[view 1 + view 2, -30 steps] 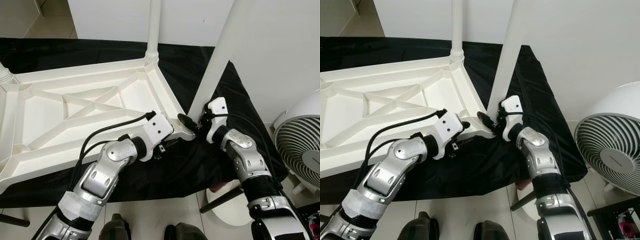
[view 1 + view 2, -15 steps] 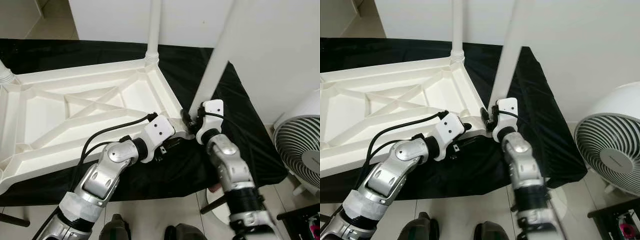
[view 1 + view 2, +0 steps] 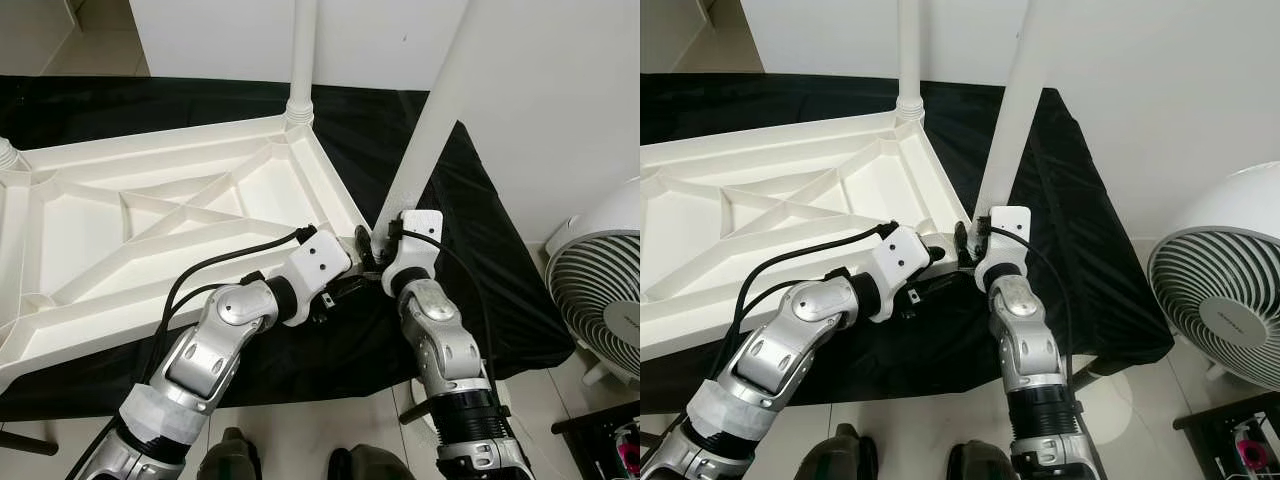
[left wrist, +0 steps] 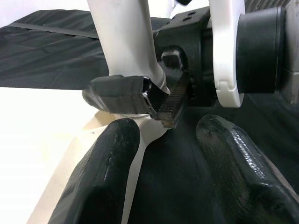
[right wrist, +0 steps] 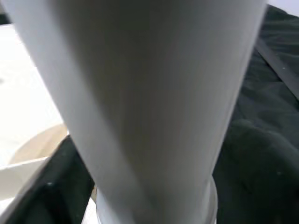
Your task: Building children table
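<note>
White plastic leg point(image 3: 425, 125) still leans at tabletop point(image 3: 150, 225) corner; right gripper point(image 4: 140, 95) clamped on its base, left gripper point(image 4: 182, 163) open, bracing.

Glossy white plastic tabletop point(image 3: 150, 230), matt black cloth point(image 3: 470, 250)

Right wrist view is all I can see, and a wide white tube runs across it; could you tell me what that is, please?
Observer: It is a table leg at the near right corner of the upturned white tabletop; your right hand grips its base.
Operator: Thank you. Where is the left hand?
Observer: The left hand sits open at that same corner, over the black cloth.
Operator: Are any other legs fitted?
Observer: A second leg stands at the far right corner.
</note>
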`<state>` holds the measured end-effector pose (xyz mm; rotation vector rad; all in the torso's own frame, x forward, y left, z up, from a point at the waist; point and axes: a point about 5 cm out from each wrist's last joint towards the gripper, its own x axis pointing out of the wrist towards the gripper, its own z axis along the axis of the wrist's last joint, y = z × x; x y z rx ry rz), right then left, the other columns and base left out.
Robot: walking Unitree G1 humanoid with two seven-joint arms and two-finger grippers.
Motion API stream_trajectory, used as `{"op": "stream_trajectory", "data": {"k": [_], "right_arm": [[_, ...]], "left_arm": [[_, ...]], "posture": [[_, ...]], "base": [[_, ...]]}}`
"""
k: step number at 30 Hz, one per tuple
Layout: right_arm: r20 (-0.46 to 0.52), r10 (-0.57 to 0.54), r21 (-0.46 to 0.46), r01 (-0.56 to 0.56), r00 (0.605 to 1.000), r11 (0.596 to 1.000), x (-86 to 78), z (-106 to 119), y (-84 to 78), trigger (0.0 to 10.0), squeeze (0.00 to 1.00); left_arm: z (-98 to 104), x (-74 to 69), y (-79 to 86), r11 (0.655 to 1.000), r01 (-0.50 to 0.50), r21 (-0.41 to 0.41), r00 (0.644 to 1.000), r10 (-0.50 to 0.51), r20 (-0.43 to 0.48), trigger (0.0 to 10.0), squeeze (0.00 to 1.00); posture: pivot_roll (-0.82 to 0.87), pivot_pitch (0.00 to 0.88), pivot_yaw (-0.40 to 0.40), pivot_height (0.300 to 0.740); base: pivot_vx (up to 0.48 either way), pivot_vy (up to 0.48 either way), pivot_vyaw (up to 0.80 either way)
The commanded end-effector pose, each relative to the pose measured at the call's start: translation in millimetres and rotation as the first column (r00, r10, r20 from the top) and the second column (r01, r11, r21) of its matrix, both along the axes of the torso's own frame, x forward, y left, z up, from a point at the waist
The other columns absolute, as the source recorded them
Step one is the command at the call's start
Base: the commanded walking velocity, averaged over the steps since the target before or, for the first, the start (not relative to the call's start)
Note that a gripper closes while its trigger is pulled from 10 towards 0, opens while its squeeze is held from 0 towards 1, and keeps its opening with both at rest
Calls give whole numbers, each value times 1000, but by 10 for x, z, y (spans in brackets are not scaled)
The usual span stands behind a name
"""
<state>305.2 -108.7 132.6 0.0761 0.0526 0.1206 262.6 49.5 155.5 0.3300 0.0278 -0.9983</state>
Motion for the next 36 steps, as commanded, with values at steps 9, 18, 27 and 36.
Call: {"op": "stream_trajectory", "data": {"k": [9,18,27,36], "right_arm": [[27,301,-118,-296,953,948,77,103,-207,10000,0],[-5,499,-207,-489,866,847,111,66,-308,10000,0],[-49,618,-227,-611,785,758,184,-26,-311,10000,0],[-67,669,-257,-660,741,706,234,-58,-311,0,0]], "left_arm": [[24,-1,-10,1000,11,-1,1000,-11,1,10000,0],[34,8,-10,1000,7,-5,1000,-7,4,10000,0],[49,12,-4,1000,3,-8,1000,-3,8,10000,0],[62,28,6,1000,-1,-6,1000,1,15,10000,0]], "posture": [[-9,31,-48,740],[-5,32,-50,740],[5,31,-52,740],[11,25,-53,740]], "base": [[0,0,0],[0,0,0],[0,0,0],[0,0,0]]}}
